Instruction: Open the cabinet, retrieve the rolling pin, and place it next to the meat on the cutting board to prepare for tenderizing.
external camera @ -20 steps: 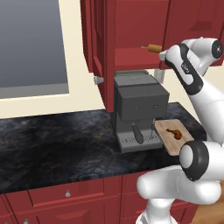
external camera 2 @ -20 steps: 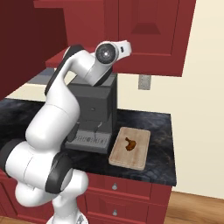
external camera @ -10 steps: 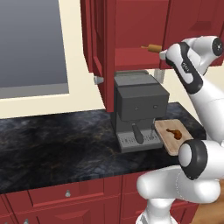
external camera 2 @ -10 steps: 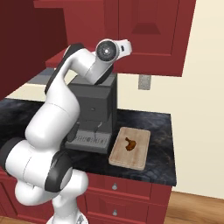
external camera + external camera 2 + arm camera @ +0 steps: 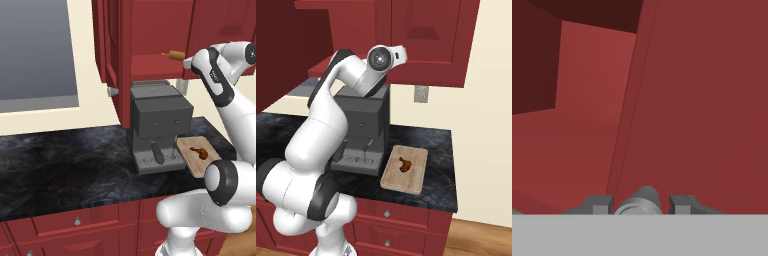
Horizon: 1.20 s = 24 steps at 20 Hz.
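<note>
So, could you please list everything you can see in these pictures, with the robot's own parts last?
cabinet: one, dark red, on the wall above the counter, left door swung open.
door knob: one, silver, between the fingers.
rolling pin: one, light brown, on the cabinet's shelf.
coffee machine: one, grey, on the counter under the cabinet.
cutting board: one, light tan, on the counter right of the machine.
meat: one, reddish-brown, lying on the board.
counter: one, black marbled.
drawers: red, silver knobs, below the counter.
window: one, grey, left of the cabinet.
wall outlet: one, grey, on the cream wall.
arm: one, white, raised to the cabinet.
fingers: two, dark, either side of the knob.
</note>
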Motion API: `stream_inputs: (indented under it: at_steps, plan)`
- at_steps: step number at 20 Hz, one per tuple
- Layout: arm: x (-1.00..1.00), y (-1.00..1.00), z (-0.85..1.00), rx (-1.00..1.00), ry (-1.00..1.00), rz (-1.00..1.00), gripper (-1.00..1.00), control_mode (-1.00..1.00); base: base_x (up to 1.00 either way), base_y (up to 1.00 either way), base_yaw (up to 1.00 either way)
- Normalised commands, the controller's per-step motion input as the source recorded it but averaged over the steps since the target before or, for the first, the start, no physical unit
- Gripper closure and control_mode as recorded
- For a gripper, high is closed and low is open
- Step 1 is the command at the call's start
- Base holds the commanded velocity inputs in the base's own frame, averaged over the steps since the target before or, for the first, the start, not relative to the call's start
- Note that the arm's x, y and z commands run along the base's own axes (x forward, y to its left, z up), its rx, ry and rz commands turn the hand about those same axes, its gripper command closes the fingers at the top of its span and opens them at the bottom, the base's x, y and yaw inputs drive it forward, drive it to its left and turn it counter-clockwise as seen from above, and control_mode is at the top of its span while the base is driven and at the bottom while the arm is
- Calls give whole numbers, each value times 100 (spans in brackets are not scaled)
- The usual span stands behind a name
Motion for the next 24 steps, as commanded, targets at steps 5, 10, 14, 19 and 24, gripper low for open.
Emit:
stream_inputs:
  at_steps: [5, 10, 14, 19, 24]
  plan:
    - [-26, -23, 0, 0, 4, -4, 100, -100, 0, 0, 0]
    - [-7, -71, -2, 0, 8, -8, 100, -100, 0, 0, 0]
    - [-16, -100, -5, 4, 4, -4, 100, -100, 0, 0, 0]
    - [-36, -100, -5, 7, 0, -2, 100, -100, 0, 0, 0]
    - [-68, -100, -3, 8, -4, 0, 100, -100, 0, 0, 0]
